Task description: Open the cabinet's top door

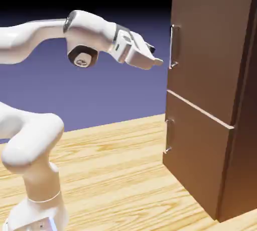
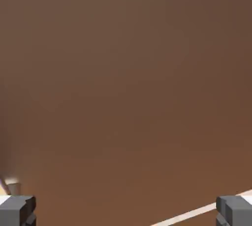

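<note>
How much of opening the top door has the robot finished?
Not much yet! The arm is stretched out and the gripper is open, close to the handle, so getting there looks mostly done. Nothing is in its fingers. The top door looks shut, flush above the light strip. Left to do: take hold of the handle and pull the door open.

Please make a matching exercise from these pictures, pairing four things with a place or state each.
1. Top door
2. Lower door's handle
3. Tool
4. Pale strip

A. open, pointing toward the cabinet
B. between the two doors
C. closed
D. near the table's surface level, left edge of its panel

Pairs: 1-C, 2-D, 3-A, 4-B
</note>
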Available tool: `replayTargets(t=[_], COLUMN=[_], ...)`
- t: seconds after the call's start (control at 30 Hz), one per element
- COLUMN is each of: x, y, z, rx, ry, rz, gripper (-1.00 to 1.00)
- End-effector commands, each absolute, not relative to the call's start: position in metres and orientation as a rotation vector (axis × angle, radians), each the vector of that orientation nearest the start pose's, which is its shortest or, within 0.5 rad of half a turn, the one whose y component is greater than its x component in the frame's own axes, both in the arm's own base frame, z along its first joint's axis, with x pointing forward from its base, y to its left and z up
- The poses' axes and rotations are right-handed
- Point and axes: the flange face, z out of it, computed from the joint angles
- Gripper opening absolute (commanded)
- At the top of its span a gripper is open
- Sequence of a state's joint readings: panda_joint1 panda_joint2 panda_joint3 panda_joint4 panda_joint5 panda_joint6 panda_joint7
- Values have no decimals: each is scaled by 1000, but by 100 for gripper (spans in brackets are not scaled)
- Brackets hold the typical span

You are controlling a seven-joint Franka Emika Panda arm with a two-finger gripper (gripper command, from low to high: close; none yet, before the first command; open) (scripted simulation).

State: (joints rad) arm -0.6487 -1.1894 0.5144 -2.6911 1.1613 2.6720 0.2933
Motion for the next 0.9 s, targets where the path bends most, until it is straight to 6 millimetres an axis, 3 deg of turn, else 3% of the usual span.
replayTargets(t=[0.0,0.2,0.4,0.63,0.77,0.83,0.87], x=[288,286,300,334,360,364,376], y=[-2,26,55,79,84,84,85], z=[625,630,622,598,577,574,574], rx=[-1846,-1776,-1739,-1737,-1753,-1756,-1755], ry=[1203,1126,1022,881,794,782,782], rz=[-1425,-1522,-1620,-1730,-1787,-1795,-1796], gripper=[0,0,0,0,0,0,0])
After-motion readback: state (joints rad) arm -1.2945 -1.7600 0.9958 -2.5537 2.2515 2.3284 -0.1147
